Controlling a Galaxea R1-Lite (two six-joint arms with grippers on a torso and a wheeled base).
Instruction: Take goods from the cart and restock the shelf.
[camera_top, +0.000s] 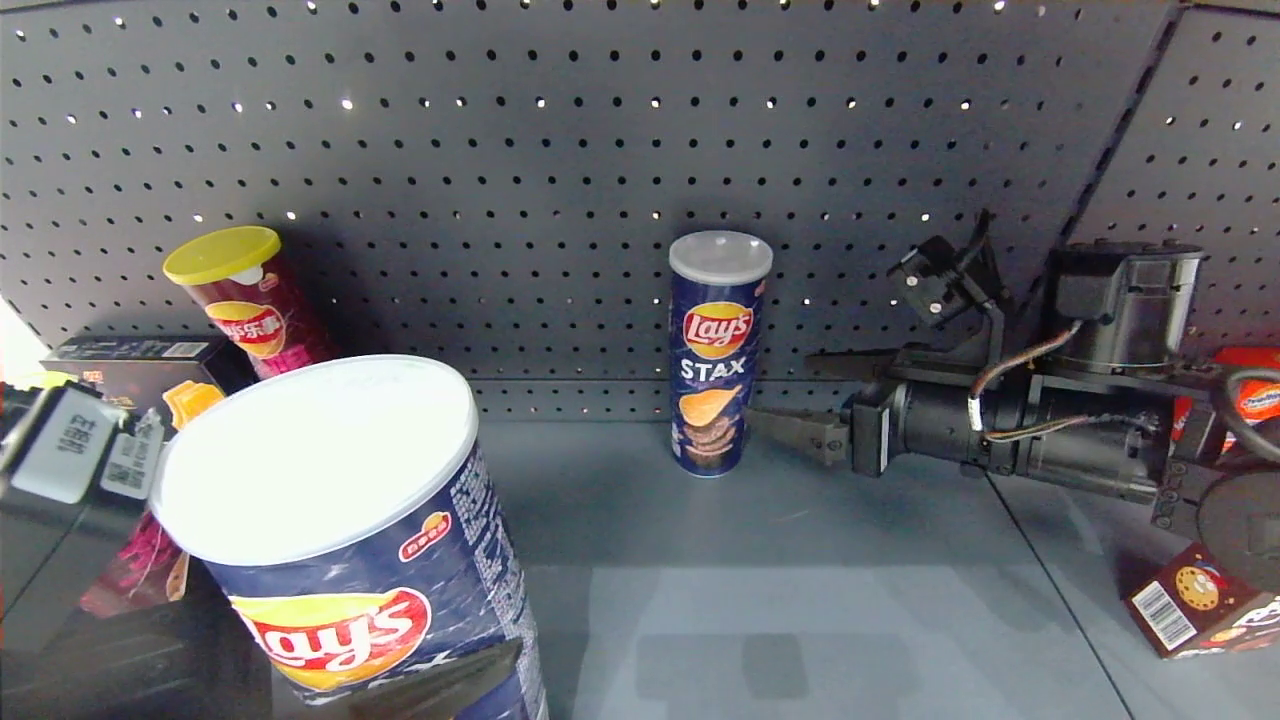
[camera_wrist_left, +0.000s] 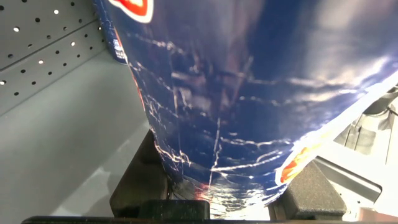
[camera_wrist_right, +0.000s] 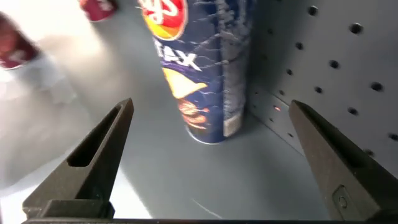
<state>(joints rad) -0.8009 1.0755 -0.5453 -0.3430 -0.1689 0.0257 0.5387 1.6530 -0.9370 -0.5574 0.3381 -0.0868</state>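
Blue near can (camera_top: 340, 540): clamped between my left gripper's (camera_wrist_left: 224, 202) fingers.
Blue far can (camera_top: 718, 360): upright, by the pegboard (camera_top: 500, 150).
Right gripper (camera_top: 812, 396): I see it spread wide, empty, just right of it.

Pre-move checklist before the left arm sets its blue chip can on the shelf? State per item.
1. Grip of left gripper on the blue cylindrical chip can with white lid: ok, shut on its lower body.
2. Release by right gripper: ok, jaws open, apart from the standing blue can.
3. Standing blue can upright by the grey pegboard: ok.
4. Bare grey shelf floor between the two cans: ok.
5. Held can's height above the shelf floor: cannot tell, its base is out of frame.
6. Red can with yellow lid clear of that spot: ok, it stands far left at the back.
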